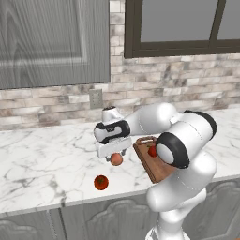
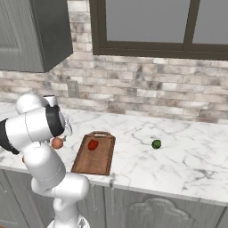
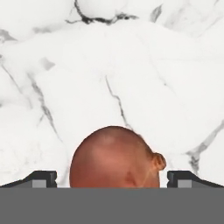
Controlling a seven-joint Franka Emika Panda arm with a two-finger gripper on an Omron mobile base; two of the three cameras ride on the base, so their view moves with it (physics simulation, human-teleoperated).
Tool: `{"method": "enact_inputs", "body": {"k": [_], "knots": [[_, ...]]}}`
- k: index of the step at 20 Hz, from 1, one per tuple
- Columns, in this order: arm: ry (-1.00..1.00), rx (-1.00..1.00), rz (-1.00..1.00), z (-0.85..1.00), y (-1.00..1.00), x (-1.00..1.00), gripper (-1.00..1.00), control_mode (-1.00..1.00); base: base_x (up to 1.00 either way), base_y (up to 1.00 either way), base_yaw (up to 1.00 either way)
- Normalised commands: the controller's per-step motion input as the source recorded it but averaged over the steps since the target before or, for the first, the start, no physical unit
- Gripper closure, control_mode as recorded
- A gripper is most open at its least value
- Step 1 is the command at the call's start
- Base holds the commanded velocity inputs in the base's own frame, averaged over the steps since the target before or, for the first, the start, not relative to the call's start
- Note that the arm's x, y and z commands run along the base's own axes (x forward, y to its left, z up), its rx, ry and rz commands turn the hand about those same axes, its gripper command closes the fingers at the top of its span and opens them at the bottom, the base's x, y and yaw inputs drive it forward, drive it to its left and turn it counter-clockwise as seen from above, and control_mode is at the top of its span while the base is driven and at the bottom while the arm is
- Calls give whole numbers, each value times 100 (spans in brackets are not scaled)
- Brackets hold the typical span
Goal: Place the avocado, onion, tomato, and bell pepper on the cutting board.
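While the gripper hangs over the onion, status reads as follows:
Onion point(image 3: 113, 156): on the tabletop point(image 1: 42, 154), just left of the cutting board, centred between the two finger tips.
Gripper point(image 1: 114, 153): jaws fully apart, one tip on each side of the onion, nothing held.
Cutting board point(image 2: 95, 158): carries the bell pepper point(image 2: 92, 144) near its handle end.
Tomato point(image 1: 101, 182): on the tabletop near the front edge, apart from the board.
Avocado point(image 2: 156, 144): on the tabletop, well to the right of the board.
Step in hand: likely onion pickup; three items remain off the board.
Next move: lower, close on the onion, lift, carry right to the board.
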Motion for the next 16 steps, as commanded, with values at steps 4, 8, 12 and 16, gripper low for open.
{"method": "enact_inputs", "body": {"k": [4,8,12,16], "knots": [[0,0,0,-19,0,-2,-100,-100,0,0,0],[-1,0,0,-21,0,-36,100,-100,0,0,0],[-8,0,0,-11,-4,-67,100,-100,0,0,0],[-11,0,0,2,-43,-53,100,-100,0,0,0]]}}
